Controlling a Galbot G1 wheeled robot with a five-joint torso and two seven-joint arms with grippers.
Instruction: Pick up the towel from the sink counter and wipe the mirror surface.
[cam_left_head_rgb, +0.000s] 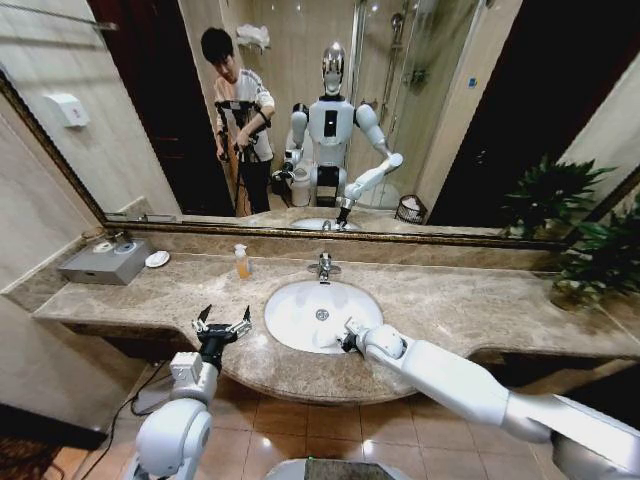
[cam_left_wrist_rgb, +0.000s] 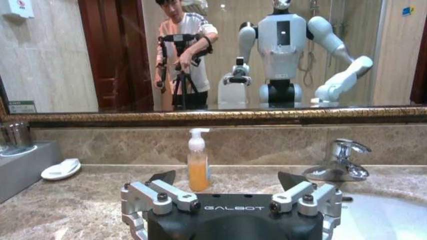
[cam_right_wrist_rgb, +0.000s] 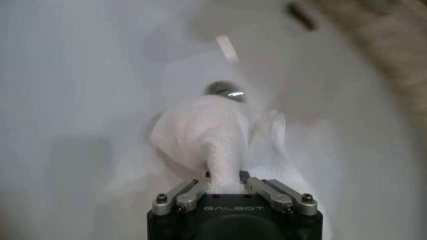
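The white oval basin (cam_left_head_rgb: 300, 305) in the sink counter (cam_left_head_rgb: 450, 300) holds the towel (cam_right_wrist_rgb: 207, 135), bunched beside the chrome drain (cam_right_wrist_rgb: 225, 89). The right gripper (cam_right_wrist_rgb: 225, 176) reaches into the basin, jaws pinched on a fold of towel. The left gripper (cam_left_wrist_rgb: 227, 186) hovers over the counter, jaws spread, facing a soap bottle (cam_left_wrist_rgb: 198, 161) below the mirror (cam_left_head_rgb: 400, 110)

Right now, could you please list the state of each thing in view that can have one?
left gripper: jaws open, empty, above the sink counter.
right gripper: jaws shut on the towel, inside the basin.
towel: bunched, pinched at a fold.
faucet: no water running.
soap bottle: upright, partly full.
mirror: not yet touched.
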